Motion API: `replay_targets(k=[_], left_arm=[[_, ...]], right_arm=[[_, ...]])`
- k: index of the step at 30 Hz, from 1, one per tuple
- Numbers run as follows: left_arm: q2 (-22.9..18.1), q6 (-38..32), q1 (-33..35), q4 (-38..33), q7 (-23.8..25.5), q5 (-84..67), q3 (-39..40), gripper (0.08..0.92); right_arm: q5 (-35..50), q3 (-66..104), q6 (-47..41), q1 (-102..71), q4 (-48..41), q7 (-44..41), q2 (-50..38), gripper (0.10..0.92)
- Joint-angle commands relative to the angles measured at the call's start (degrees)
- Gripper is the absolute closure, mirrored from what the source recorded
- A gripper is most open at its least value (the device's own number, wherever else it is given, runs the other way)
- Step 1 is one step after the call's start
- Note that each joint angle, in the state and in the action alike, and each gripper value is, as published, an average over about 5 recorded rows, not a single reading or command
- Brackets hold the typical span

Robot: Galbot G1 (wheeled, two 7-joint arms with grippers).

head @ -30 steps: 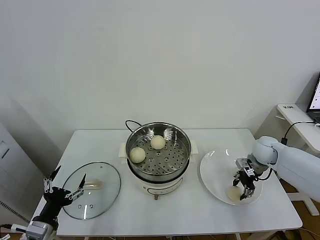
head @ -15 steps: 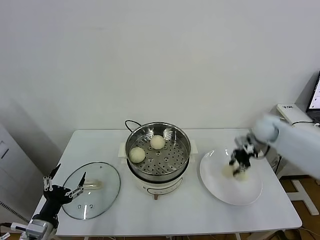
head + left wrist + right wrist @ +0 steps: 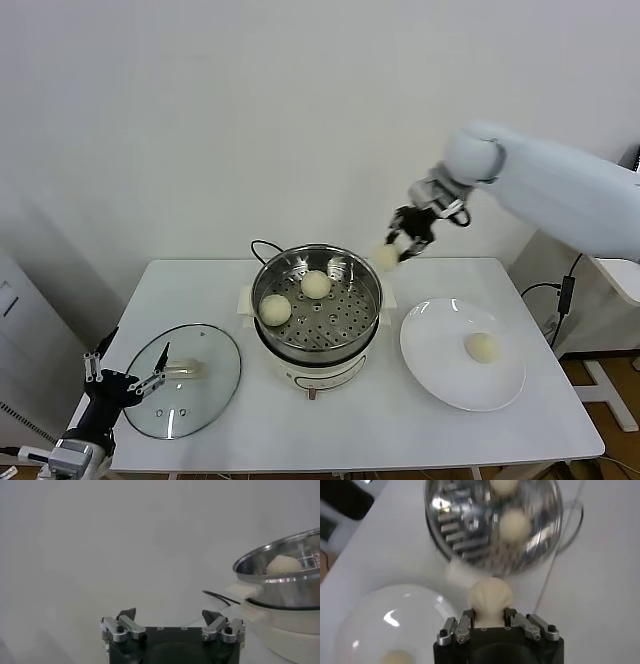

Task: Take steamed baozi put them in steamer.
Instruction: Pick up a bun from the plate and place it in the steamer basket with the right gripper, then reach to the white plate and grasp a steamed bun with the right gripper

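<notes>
White table [image 3: 330,420]; right end effector [image 3: 400,243] clamping round baozi [image 3: 386,256] above steamer [image 3: 330,268] rim.

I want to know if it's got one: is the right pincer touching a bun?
Touching: the right wrist view shows the right pincer shut on a baozi.

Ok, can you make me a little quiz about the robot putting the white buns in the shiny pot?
1. How many round cream-white buns lie inside the shiny steel steamer basket?
2. True or false: the right hand carries a bun above the table.
3. Where is the round glass lid? A) on the basket B) flat on the table near the left hand C) on the flat white plate

Key: 1. Two. 2. True. 3. B.
</notes>
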Motion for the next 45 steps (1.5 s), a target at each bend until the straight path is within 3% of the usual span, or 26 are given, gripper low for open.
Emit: replay_targets(k=[1, 8, 19, 22, 29, 33, 36, 41, 43, 45], left_arm=[[-0.1, -0.1, 0.3, -0.1, 0.0, -0.4, -0.4, 0.177], [-0.5, -0.3, 0.5, 0.0, 0.1, -0.5, -0.5, 0.177], [-0.4, -0.4, 0.3, 0.3, 0.1, -0.6, -0.3, 0.177], [-0.3, -0.4, 0.4, 0.3, 0.1, -0.6, -0.4, 0.177], [-0.4, -0.7, 0.3, 0.6, 0.1, -0.6, -0.4, 0.177], [0.0, -0.8, 0.4, 0.8, 0.0, -0.9, -0.6, 0.177], [0.3, -0.8, 0.4, 0.9, 0.0, -1.2, -0.9, 0.177], [0.7, -0.9, 0.3, 0.8, -0.1, -1.6, -1.1, 0.177], [0.9, -0.8, 0.2, 0.8, -0.1, -1.6, -1.0, 0.177], [1.0, -0.6, -0.2, 0.8, -0.1, -1.6, -0.8, 0.177]], right_arm=[[-16.0, -0.1, 11.9, -6.3, 13.5, 2.2, 7.9, 0.643], [-26.1, 3.4, 20.0, -13.3, 11.6, 2.8, 10.0, 0.643], [-29.5, 5.1, 22.5, -15.7, 9.4, 2.5, 10.7, 0.638], [-29.6, 5.3, 22.8, -15.9, 8.7, 2.3, 10.9, 0.593], [-27.8, 7.5, 23.5, -15.5, 5.4, 1.6, 11.3, 0.390], [-22.5, 11.4, 21.6, -12.5, 2.0, 0.5, 10.4, 0.278], [-13.5, 12.2, 15.0, -7.8, -2.6, 0.5, 8.0, 0.220], [8.4, 1.2, -6.8, 3.3, -12.6, 2.0, 1.0, 0.203], [13.7, -3.2, -10.3, 5.7, -18.2, 0.5, -1.0, 0.203], [13.3, -4.7, -10.3, 4.6, -23.3, -1.1, -2.9, 0.203]])
